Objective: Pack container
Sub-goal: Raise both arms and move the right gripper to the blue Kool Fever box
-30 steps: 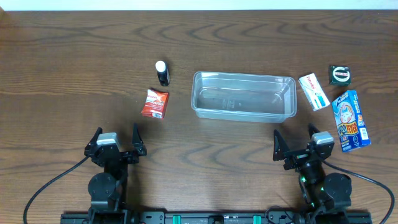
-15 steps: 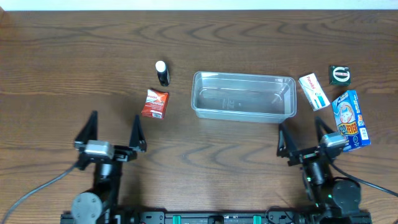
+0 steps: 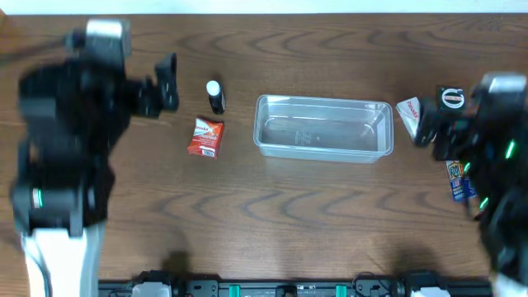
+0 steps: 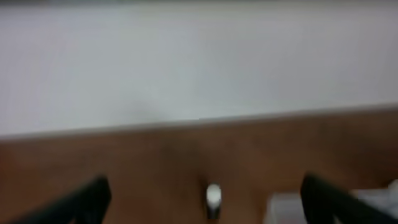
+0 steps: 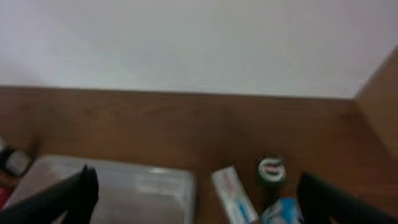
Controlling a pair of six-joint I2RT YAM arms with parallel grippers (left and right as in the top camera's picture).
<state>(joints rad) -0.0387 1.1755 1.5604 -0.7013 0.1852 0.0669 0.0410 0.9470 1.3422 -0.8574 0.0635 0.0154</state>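
Note:
The container (image 3: pixel 322 125), a clear empty plastic tub, sits at the table's middle; it also shows in the right wrist view (image 5: pixel 106 186). A small black bottle with a white cap (image 3: pixel 215 96) and a red packet (image 3: pixel 205 137) lie to its left. A white box (image 3: pixel 408 110), a square dark green box and a blue carton (image 3: pixel 456 177) lie to its right, partly under my right arm. My left gripper (image 3: pixel 163 89) is raised, open and empty, left of the bottle (image 4: pixel 213 198). My right gripper (image 3: pixel 431 128) is raised, open and empty, over the table's right side.
The white wall runs behind the table's far edge (image 4: pixel 199 121). The square dark green box and the blue carton (image 5: pixel 280 213) show low in the right wrist view. Both raised arms are blurred and hide the table's left and right sides in the overhead view.
Both arms have lifted from the table's front edge and swung up and toward the back. The left now stands near the bottle, the right over the items on the right. No object has moved.

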